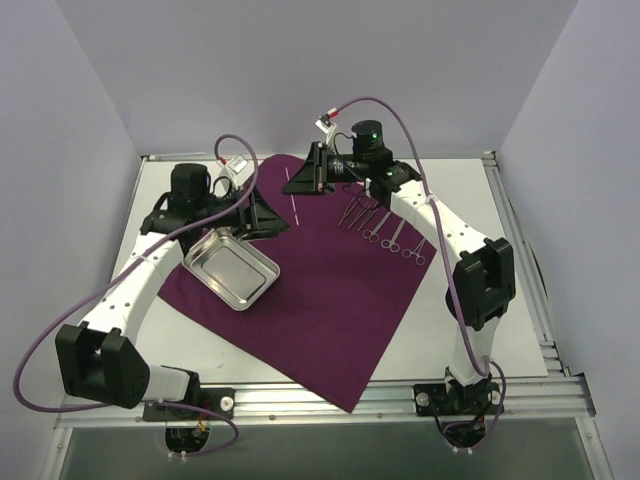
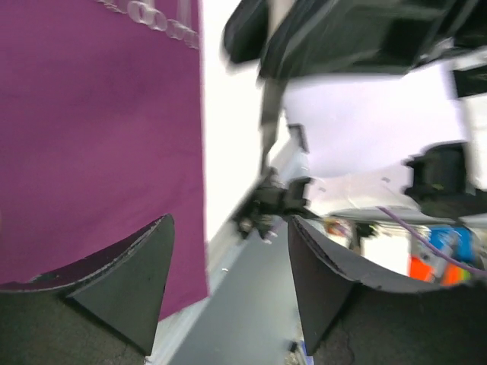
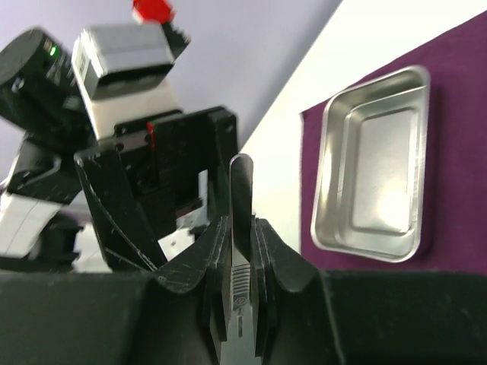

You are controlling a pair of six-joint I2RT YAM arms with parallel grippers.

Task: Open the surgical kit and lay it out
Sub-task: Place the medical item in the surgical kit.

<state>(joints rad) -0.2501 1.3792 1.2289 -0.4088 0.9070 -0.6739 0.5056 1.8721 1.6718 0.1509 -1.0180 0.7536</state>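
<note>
The dark purple cloth (image 1: 320, 290) lies spread open on the table. The shiny steel tray (image 1: 228, 267) sits on its left part and also shows in the right wrist view (image 3: 377, 163). Several ring-handled instruments (image 1: 385, 228) lie in a row on the cloth's far right part. My right gripper (image 1: 308, 175) is at the cloth's far edge, shut (image 3: 242, 224) on a flat metal scalpel handle (image 3: 241, 182) that sticks up between the pads. My left gripper (image 1: 265, 215) hovers just beyond the tray, open and empty (image 2: 228, 281), with the cloth (image 2: 99, 129) to its right.
The thin pale rod (image 1: 296, 213) above the cloth is the scalpel handle in my right gripper. White table (image 1: 411, 268) shows to the right of the cloth. Grey walls close in on three sides. An aluminium rail (image 1: 330, 400) runs along the near edge.
</note>
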